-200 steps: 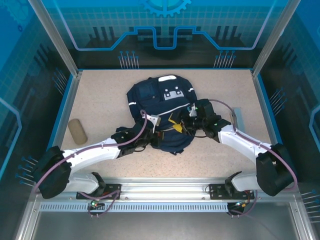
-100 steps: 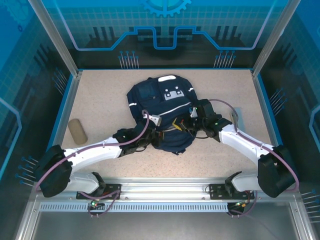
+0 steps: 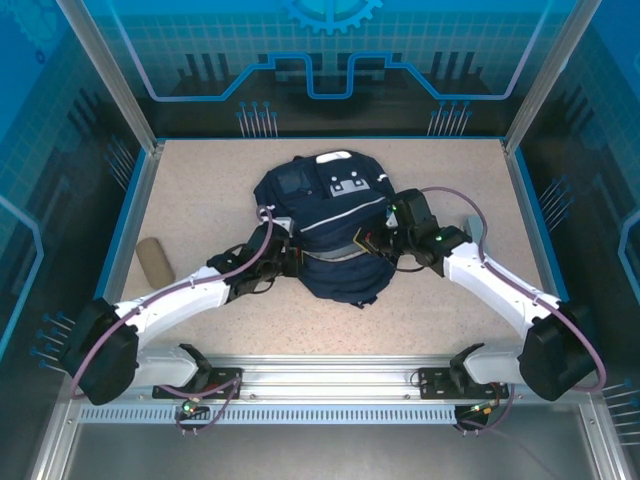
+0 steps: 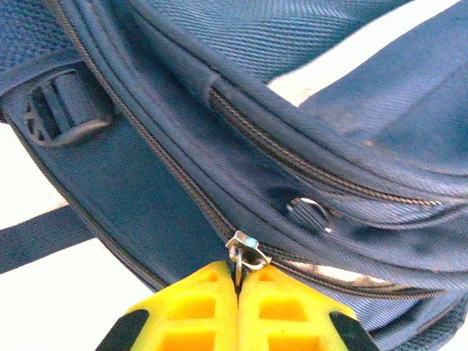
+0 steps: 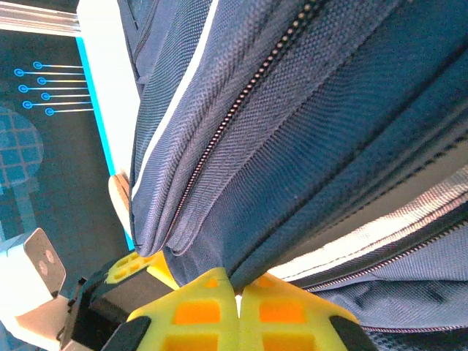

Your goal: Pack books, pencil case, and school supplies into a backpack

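the left jaws are pinched tight on the zipper pull [image 4: 243,247] of the backpack [image 3: 322,200]. the right jaws squeeze its blue cloth. the backpack lies mid table [image 3: 430,310].

Overhead I get bright, even light on the desk [image 3: 200,190], shadows faint and soft. On both wrist feeds the desk blows out to white; backpack [image 4: 307,44] weave reads sharp, the left end effector [image 4: 238,272] slightly blurred.
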{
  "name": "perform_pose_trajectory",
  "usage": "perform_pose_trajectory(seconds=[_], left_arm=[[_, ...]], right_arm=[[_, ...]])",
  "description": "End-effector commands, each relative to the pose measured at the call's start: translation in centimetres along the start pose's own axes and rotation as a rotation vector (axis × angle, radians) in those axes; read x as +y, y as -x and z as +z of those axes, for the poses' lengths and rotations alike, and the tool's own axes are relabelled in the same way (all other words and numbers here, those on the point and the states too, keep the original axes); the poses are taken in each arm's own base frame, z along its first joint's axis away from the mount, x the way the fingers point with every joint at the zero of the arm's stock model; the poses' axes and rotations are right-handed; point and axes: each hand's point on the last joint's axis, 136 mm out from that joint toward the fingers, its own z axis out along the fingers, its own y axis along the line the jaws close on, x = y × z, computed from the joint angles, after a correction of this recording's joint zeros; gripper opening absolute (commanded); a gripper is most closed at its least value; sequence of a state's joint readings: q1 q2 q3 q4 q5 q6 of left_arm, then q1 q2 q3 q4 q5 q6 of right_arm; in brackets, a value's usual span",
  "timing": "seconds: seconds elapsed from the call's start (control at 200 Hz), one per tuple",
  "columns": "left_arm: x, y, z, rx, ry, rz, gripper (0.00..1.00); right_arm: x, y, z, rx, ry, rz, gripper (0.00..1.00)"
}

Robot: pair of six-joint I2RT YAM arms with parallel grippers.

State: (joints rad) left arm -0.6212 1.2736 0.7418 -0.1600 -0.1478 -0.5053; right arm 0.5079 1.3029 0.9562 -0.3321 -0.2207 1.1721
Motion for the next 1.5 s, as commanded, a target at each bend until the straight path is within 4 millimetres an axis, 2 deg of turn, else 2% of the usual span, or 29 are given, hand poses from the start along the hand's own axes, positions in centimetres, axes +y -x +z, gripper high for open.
perform_pose_trajectory(seconds=[0.0,0.09,0.24,0.515,0.595,0.675,0.735,0.915,1.076,1.241,1.266,1.321,1.406,1.496], left_arm=[[4.4,0.7,0.5,0.005,0.153,-0.048,0.00],[5.3,1.5,1.1,0.011,0.167,-0.054,0.00],[5.4,2.0,2.1,0.063,0.159,0.006,0.00],[7.9,4.2,3.3,0.044,0.169,-0.025,0.00],[7.4,5.1,3.8,0.038,0.101,-0.018,0.00],[5.9,5.7,4.2,0.045,-0.013,0.008,0.00],[6.0,6.0,4.6,0.043,-0.018,0.022,0.00],[9.7,6.8,5.1,0.025,0.120,-0.066,0.00],[12.6,7.2,3.6,-0.038,0.211,-0.147,0.00],[14.4,6.4,2.6,-0.043,0.242,-0.191,0.00],[14.6,6.3,2.5,-0.041,0.246,-0.199,0.04],[14.9,6.1,2.2,-0.041,0.251,-0.223,0.20],[14.9,6.2,1.3,-0.048,0.252,-0.249,0.39],[14.3,6.7,-0.3,-0.065,0.243,-0.268,0.59]], right_arm=[[-1.1,1.7,-0.6,-0.058,-0.080,-0.016,0.00],[-1.3,1.6,-0.3,-0.047,-0.089,-0.016,0.00],[-1.2,1.6,-0.1,-0.036,-0.100,-0.060,0.00],[-0.3,1.7,-0.2,0.000,-0.089,-0.129,0.00],[0.4,1.4,0.0,0.039,-0.072,-0.153,0.00],[0.9,0.7,0.5,0.093,-0.054,-0.182,0.00],[0.7,0.4,0.8,0.106,-0.059,-0.197,0.00],[0.9,-0.1,1.6,0.127,-0.049,-0.211,0.00],[2.6,-1.5,2.9,0.189,-0.014,-0.266,0.01],[3.9,-2.8,4.7,0.245,0.011,-0.293,0.01],[4.1,-2.9,4.8,0.250,0.014,-0.294,0.01],[4.3,-3.0,5.0,0.262,0.019,-0.295,0.07],[4.3,-2.8,4.8,0.262,0.001,-0.315,0.34],[4.1,-1.3,3.1,0.194,-0.056,-0.383,0.55]])
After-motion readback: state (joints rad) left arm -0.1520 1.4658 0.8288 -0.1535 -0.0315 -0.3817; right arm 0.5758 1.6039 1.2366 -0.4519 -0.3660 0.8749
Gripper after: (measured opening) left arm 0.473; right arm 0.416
